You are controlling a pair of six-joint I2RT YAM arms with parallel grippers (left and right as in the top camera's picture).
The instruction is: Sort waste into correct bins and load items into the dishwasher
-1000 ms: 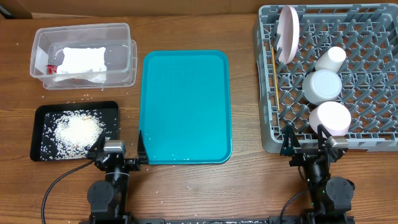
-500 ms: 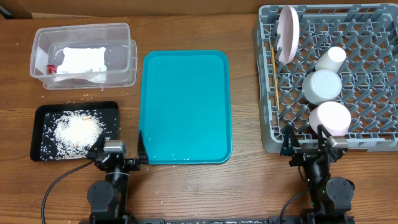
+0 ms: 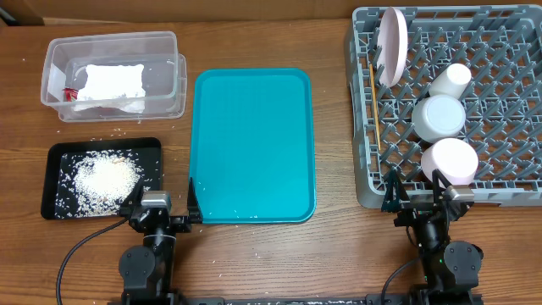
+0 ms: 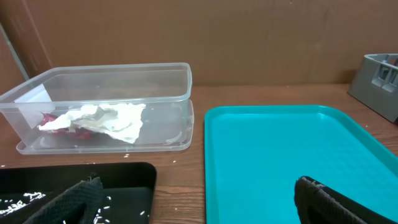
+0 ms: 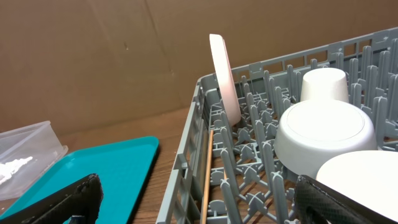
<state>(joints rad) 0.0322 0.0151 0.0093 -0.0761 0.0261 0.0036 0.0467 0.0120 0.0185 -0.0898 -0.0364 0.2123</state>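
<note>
Both of your tools are released, jaws spread wide, with nothing between them. The left tool (image 3: 163, 206) hangs low over the desk (image 3: 254, 254) at the near edge, one finger by the corner of the black tray (image 3: 51, 152) and the other by the near left corner of the teal tray (image 3: 254, 144). The right tool (image 3: 417, 196) sits at the near wall of the dish rack (image 3: 364, 169).

Out from the left tool you have one black tray holding a heap of rice grains (image 3: 106, 176), with a scatter of single grains on the desk just beyond its far rim. Farther back stands one clear tub (image 3: 174, 63). Inside it lie one crumpled napkin (image 3: 108, 83) and one red wrapper (image 3: 71, 91), the wrapper touching the napkin's left side. The one teal tray lies between the bins and the rack.

Out from the right tool, count four dishes in the rack. Nearest you is the pinkish bowl (image 3: 450, 161), upside down, and just behind it the white bowl (image 3: 438, 117), also upside down. Next comes one white cup (image 3: 450, 79), upside down. One plate (image 3: 392, 44) stands on edge among the pegs at the far left. The chopsticks (image 3: 373, 93) lie along the rack's left wall. They show as a single thin wooden line, so you cannot tell whether there are one or two.
</note>
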